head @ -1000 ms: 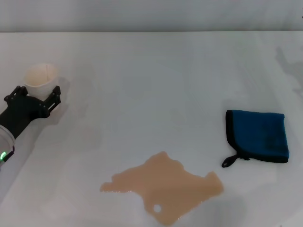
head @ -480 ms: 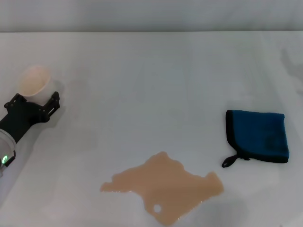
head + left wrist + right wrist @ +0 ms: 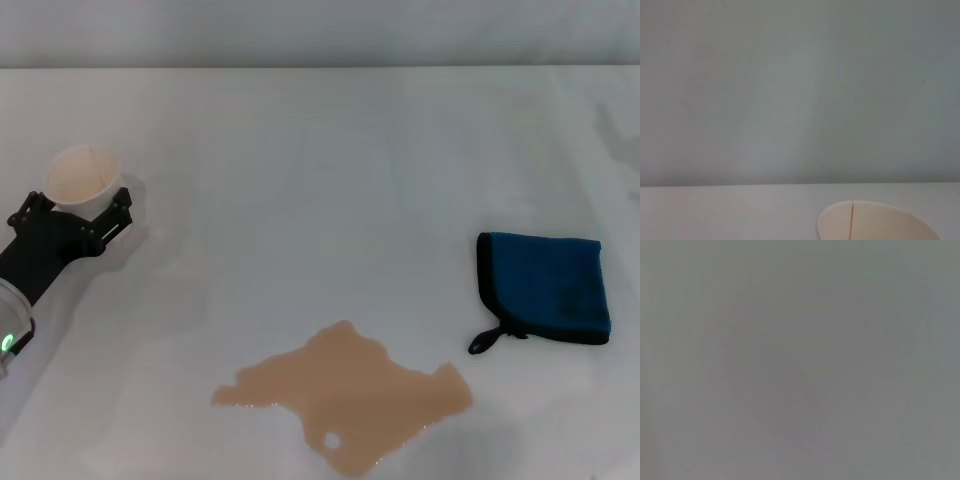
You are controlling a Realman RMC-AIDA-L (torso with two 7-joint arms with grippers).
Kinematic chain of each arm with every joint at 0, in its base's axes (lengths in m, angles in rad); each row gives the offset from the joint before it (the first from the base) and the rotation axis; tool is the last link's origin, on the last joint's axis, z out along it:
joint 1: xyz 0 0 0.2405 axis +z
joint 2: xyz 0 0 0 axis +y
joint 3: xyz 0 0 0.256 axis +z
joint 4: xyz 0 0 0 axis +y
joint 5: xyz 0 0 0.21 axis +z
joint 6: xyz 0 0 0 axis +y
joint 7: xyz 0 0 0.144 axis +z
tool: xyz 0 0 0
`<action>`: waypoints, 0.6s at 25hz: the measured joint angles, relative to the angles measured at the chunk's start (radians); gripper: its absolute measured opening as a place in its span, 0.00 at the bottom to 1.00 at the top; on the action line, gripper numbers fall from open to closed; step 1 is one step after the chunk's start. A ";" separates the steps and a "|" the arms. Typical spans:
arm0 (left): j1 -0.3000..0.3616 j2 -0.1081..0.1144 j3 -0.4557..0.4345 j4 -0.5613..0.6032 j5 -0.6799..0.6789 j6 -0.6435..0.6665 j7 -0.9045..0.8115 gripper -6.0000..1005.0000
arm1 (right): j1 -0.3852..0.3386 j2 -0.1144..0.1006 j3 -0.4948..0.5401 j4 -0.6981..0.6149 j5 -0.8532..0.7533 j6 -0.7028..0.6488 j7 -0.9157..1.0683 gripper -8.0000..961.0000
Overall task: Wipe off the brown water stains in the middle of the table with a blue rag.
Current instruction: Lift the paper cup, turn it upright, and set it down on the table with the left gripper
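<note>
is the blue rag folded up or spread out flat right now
Folded. The blue rag lies as a compact square on the table, black trim along its edges, its loop sticking out at one corner.

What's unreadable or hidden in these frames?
- Right gripper: in no view; the right wrist view shows only blank grey.
- Paper cup: lower body hidden behind the left gripper in the head view, cut off by the frame edge in the left wrist view.
- Brown water stains: near tip cropped by the head view's bottom edge.

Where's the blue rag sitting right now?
In the head view the blue rag lies flat on the table on the robot's right, just right of and slightly beyond the brown water stains, not touching them.
</note>
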 joint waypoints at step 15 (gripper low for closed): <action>0.066 -0.001 -0.001 -0.015 -0.015 -0.061 -0.022 0.87 | -0.001 0.001 -0.006 0.003 0.000 -0.008 0.006 0.88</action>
